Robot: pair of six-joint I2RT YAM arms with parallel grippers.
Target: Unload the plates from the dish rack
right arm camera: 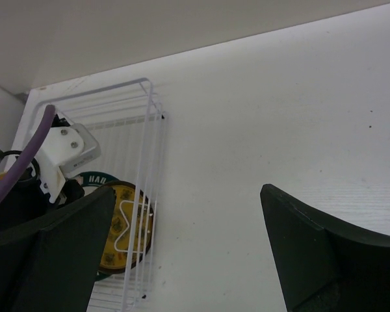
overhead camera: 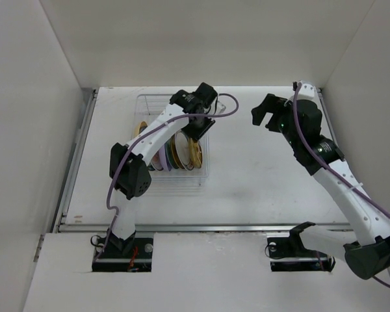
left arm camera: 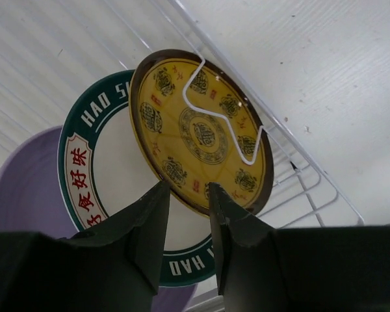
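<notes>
Left gripper (left arm camera: 188, 190) straddles yellow plate (left arm camera: 181, 151) rim's bottom — contact possibly hidden.

Your top view looks down from behind the arm bases (overhead camera: 120, 247) over the whole table (overhead camera: 260, 175) and dish rack (overhead camera: 182, 182). The left wrist view sits close against the yellow plate (left arm camera: 162, 143) (it is near the middle of the frame); the right wrist view shares that plate from farther off.

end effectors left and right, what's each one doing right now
left end effector: narrow gap at the lower rim of the yellow plate; a firm grip cannot be told
right end effector: open, holding nothing
</notes>
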